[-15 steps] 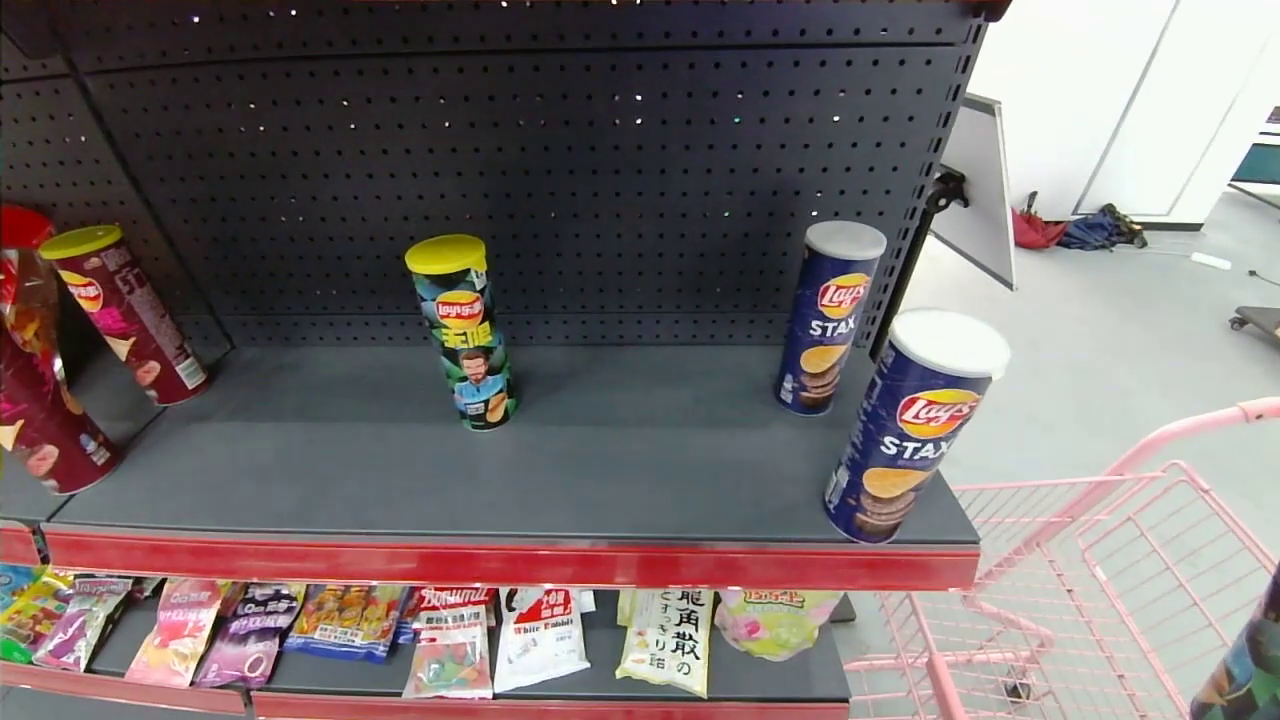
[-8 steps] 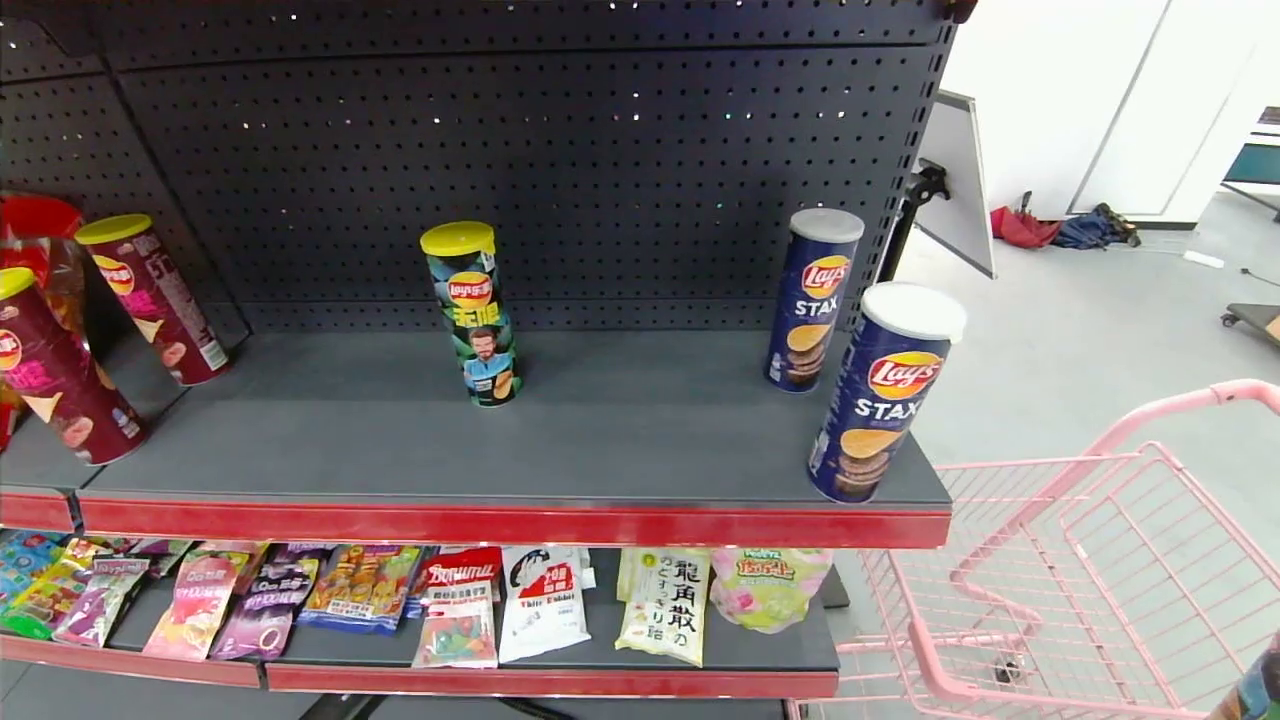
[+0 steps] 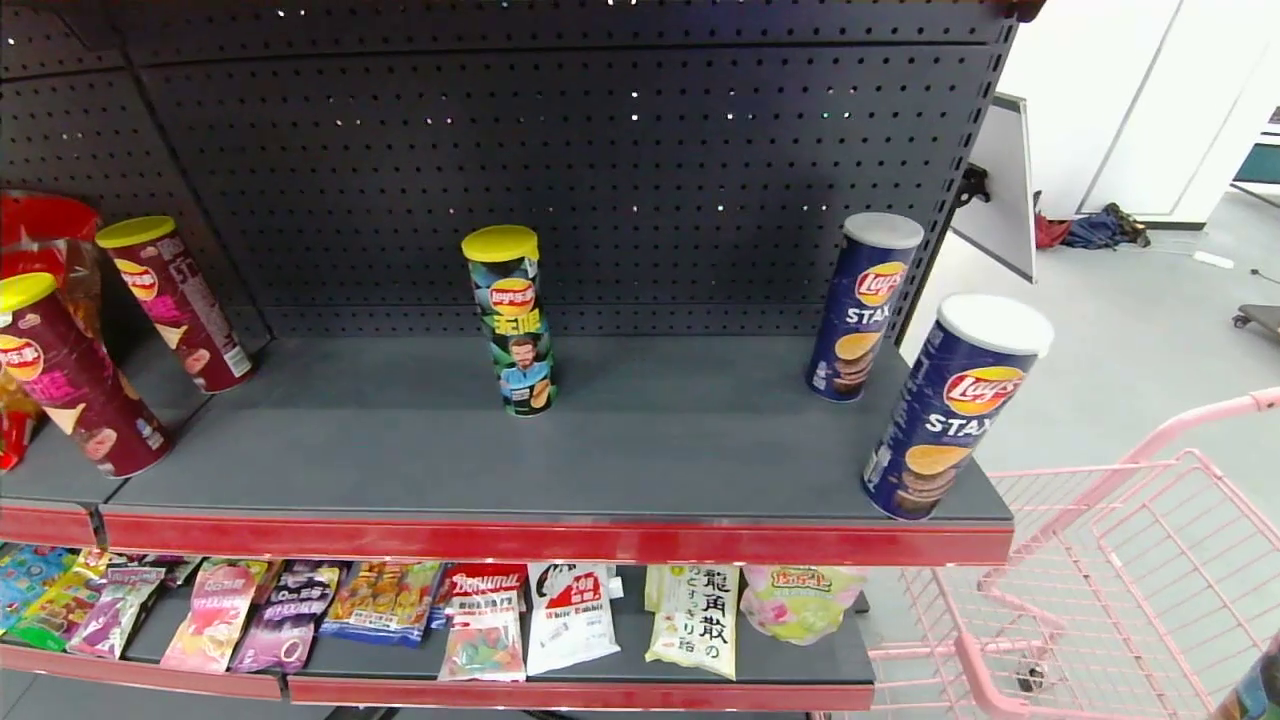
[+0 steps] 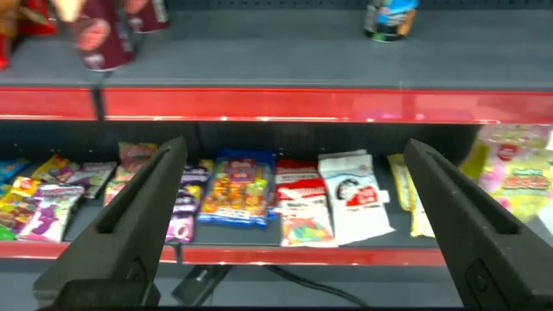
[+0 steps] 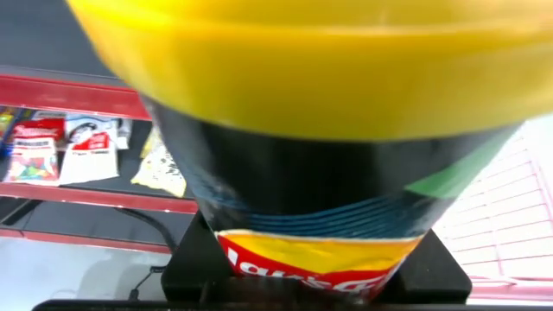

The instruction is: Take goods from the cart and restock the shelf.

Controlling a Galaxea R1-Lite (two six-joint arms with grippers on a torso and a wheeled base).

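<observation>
Left fingers [image 4: 130,226] spread wide, empty; right fingers [image 5: 186,272] closed on yellow-lidded can [image 5: 320,164], held near cart [image 3: 1100,590], not yet on shelf [image 3: 600,470]; matching can [image 3: 510,320] stands there already; judged early, since much bare shelf is left.

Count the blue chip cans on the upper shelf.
2. One blue can stands at the back right of the shelf; the other blue can stands at its front right corner.

Grey shelf [image 3: 620,450] with upright chip cans [image 3: 512,318]
</observation>
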